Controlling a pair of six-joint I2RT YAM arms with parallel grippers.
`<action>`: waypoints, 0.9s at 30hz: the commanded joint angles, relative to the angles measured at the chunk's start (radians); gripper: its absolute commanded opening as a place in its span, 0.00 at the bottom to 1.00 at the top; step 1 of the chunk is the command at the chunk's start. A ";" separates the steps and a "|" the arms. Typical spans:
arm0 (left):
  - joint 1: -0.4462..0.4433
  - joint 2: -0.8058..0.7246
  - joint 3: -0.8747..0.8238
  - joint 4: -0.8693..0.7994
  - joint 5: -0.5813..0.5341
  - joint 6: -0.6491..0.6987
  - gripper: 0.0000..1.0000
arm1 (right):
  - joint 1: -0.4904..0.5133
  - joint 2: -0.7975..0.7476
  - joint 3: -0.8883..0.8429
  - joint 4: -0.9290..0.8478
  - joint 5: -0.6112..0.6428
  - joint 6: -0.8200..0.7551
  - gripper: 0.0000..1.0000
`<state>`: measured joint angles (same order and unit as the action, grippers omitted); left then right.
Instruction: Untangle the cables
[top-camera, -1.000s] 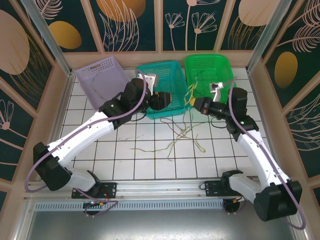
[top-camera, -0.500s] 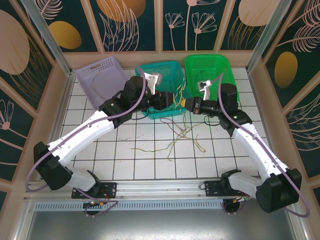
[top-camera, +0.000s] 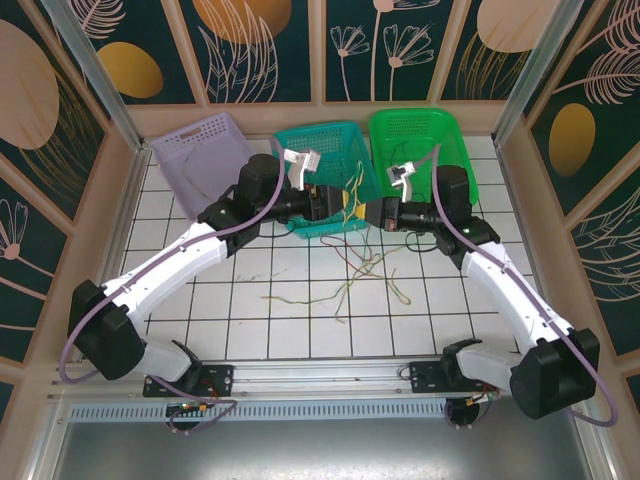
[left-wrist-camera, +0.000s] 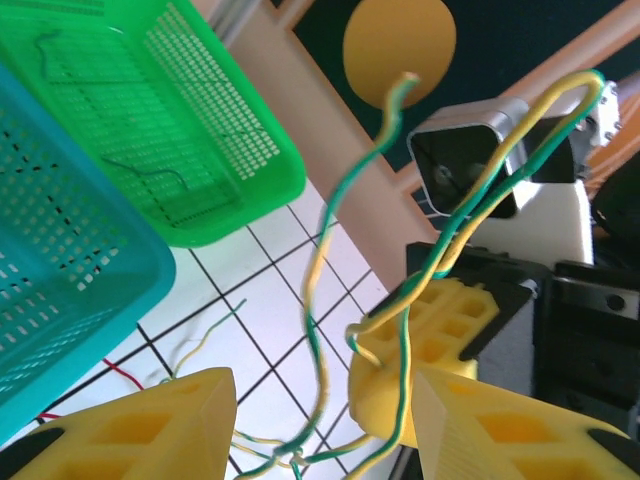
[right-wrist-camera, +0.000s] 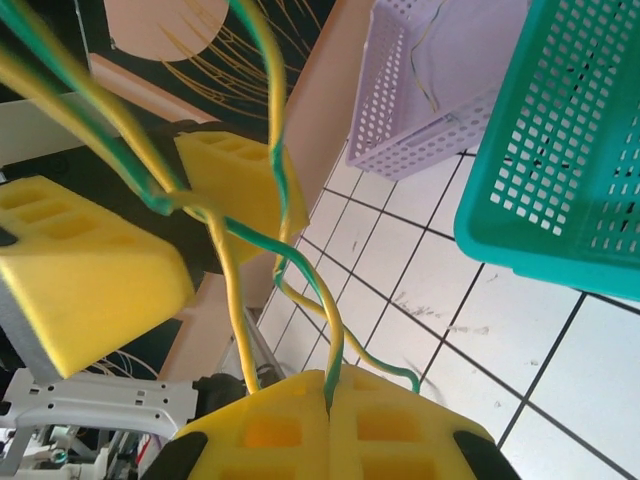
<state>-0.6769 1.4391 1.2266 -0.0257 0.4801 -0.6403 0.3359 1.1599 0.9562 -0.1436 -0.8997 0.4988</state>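
Here, the white tiled table (top-camera: 250, 330) carries lilac (top-camera: 195, 140), teal (top-camera: 315, 133) and green (top-camera: 410, 113) plastic baskets along its far edge. Before the teal one, the left fingers (top-camera: 342, 207) stand apart around thin green-and-yellow wire cables (left-wrist-camera: 316, 300), clamping nothing. The right fingers (right-wrist-camera: 330, 410), pressed shut, pinch those strands. Other thin cables (top-camera: 340, 292) lie loose on the tiles.

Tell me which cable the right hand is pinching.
The green-and-yellow cable: it is clamped in the shut right hand and hangs in the air, while the other cables lie loose on the table.
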 joint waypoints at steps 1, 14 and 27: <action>0.038 0.003 -0.035 0.083 0.103 0.006 0.49 | 0.010 0.010 0.053 -0.005 -0.067 -0.017 0.00; 0.043 0.041 -0.072 0.197 0.226 -0.039 0.45 | 0.011 0.043 0.073 -0.016 -0.065 -0.020 0.00; 0.042 0.044 -0.092 0.277 0.160 -0.222 0.00 | 0.023 0.030 0.072 -0.005 0.133 -0.012 0.00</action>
<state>-0.6350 1.4990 1.1473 0.1753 0.6632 -0.7776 0.3496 1.2072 1.0000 -0.1612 -0.8749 0.5030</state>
